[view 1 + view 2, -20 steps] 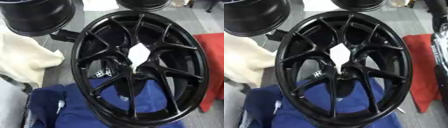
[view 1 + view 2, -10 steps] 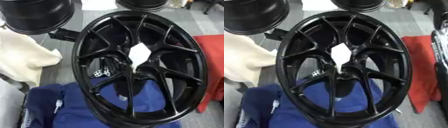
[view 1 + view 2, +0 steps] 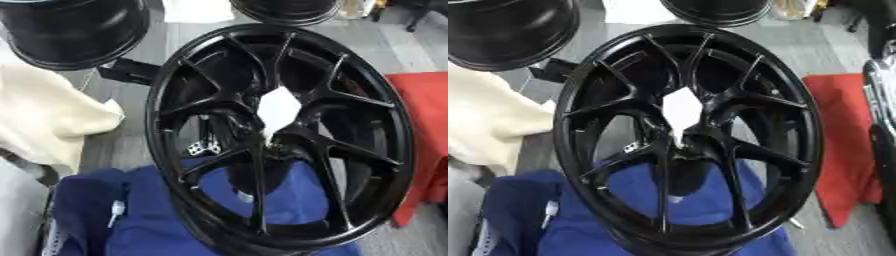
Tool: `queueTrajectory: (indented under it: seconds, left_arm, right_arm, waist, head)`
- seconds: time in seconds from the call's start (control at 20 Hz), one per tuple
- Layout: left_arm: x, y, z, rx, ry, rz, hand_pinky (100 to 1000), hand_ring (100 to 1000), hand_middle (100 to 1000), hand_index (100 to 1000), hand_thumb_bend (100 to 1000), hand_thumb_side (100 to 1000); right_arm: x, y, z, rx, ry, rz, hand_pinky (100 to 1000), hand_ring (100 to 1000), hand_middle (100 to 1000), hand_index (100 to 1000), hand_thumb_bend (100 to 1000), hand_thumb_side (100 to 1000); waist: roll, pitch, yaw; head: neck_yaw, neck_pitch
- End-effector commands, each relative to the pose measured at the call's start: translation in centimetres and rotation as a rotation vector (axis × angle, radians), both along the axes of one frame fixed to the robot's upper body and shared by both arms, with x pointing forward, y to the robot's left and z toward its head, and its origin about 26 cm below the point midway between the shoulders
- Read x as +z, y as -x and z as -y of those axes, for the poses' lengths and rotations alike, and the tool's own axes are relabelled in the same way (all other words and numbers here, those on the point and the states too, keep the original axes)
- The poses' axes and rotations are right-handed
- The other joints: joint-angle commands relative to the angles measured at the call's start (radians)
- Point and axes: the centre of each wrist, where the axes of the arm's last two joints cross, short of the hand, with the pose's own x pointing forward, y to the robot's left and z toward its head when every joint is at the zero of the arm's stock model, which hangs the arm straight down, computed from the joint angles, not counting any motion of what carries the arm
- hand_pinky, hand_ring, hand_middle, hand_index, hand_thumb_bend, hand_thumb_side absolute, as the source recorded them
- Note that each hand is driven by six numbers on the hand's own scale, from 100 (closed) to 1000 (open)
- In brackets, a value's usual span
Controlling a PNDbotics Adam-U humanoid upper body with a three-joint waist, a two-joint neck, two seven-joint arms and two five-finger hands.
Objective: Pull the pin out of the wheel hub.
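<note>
Neither hand shows, so you cannot tell their state. The wheel hub (image 3: 278,111) stands mid-frame on blue cloth (image 3: 157,225); a white pin is discernible, but groping blindly risks tipping the wheel.

The wheel (image 3: 280,135) is glossy black all over, rim and spokes alike, with a white diamond-shaped pin (image 3: 278,109) at its hub. Under it lies a deep blue cloth (image 3: 623,220) (plain, no print that I can see). To the left sits a cream cloth (image 3: 44,120), to the right a bright red one (image 3: 842,145). The floor (image 3: 798,45) is grey. Another wheel (image 3: 74,30) behind is black too.
</note>
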Motion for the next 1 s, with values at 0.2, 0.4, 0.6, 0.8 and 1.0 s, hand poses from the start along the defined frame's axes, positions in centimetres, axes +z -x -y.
queueTrajectory:
  seconds: [0.2,0.4,0.6,0.8,1.0]
  left_arm:
    - [1.85,0.62,1.12,0.069,0.016,0.095,765,797,718,790,100,551]
    - [1.64,0.70,0.91,0.106,-0.160,0.026,918,933,818,843,281,100]
    - [1.55,0.69,0.45,0.174,-0.202,-0.012,886,913,795,848,126,100]
    - [1.69,0.76,0.34,0.227,-0.065,0.043,766,800,686,752,100,616]
    - [1.47,0.82,1.17,0.174,0.092,0.109,739,770,646,726,100,654]
  right_arm:
    - [1.14,0.47,0.06,-0.003,0.010,0.044,682,579,571,700,100,725]
    - [1.00,0.45,0.13,-0.005,0.004,0.041,681,578,570,699,100,726]
    - [0.90,0.42,0.20,-0.006,0.000,0.038,681,578,570,699,100,725]
    - [0.82,0.40,0.15,-0.003,-0.001,0.036,681,578,570,698,100,727]
    - [0.78,0.37,0.03,0.001,0.000,0.034,681,578,570,698,100,727]
  waist:
    - [0.006,-0.030,-0.002]
    - [0.006,-0.029,-0.003]
    - [0.005,-0.027,-0.002]
    - [0.005,-0.027,0.000]
    - [0.006,-0.028,0.001]
  head:
    - [0.003,0.000]
    - [0.005,0.000]
    - [0.005,0.003]
    - [0.005,0.003]
    - [0.006,0.000]
